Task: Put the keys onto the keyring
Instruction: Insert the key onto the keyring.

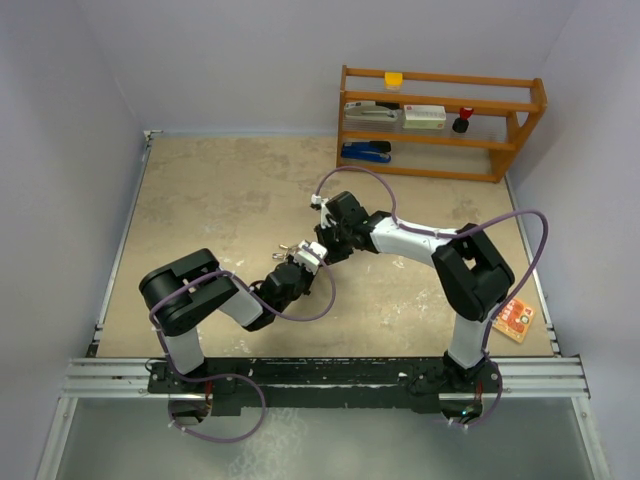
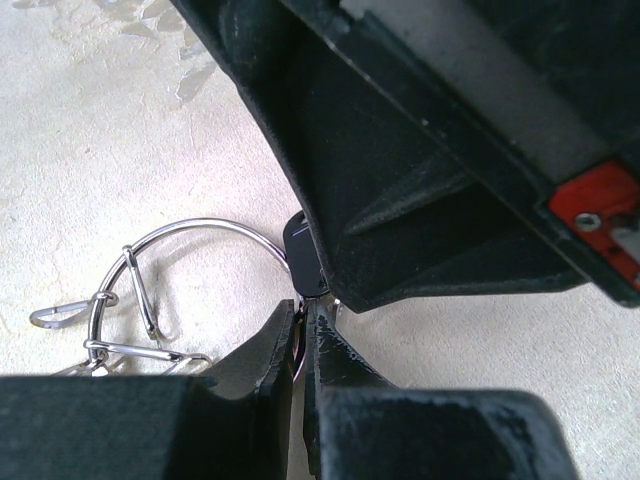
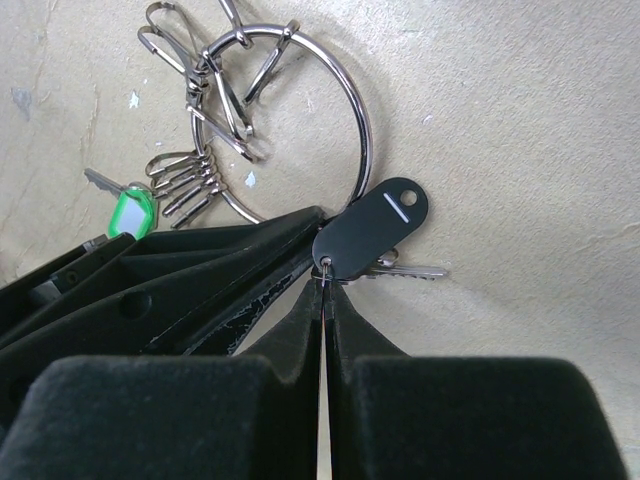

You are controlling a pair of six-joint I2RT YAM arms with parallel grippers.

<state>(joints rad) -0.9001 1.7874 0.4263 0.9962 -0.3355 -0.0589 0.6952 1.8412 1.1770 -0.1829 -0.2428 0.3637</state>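
The left gripper [image 2: 300, 318] is seen closed to a narrow slit, with the wire of the keyring [image 2: 200, 226] pinched between its tips at the ring's near edge. The right gripper [image 3: 325, 292] is likewise closed, its tips clamped on the holed end of a black oval tag [image 3: 372, 226], which lies just beside the outer rim of the ring. A silver key [image 3: 412, 271] is partly covered by the tag, only its blade showing to one side. Several wire clips [image 3: 228, 95] are threaded on the far arc of the ring, and a green-headed key [image 3: 130, 212] is seen beside a smaller bunch of them (its blade points away from the ring). The two grippers are crowded tip to tip near the middle of the table [image 1: 220, 200], so little room is left between them, while bare surface is left open around the pair. A wooden rack [image 1: 440, 150] is set at the far right edge and an orange card [image 1: 515, 318] lies by the right edge, both well apart from the ring
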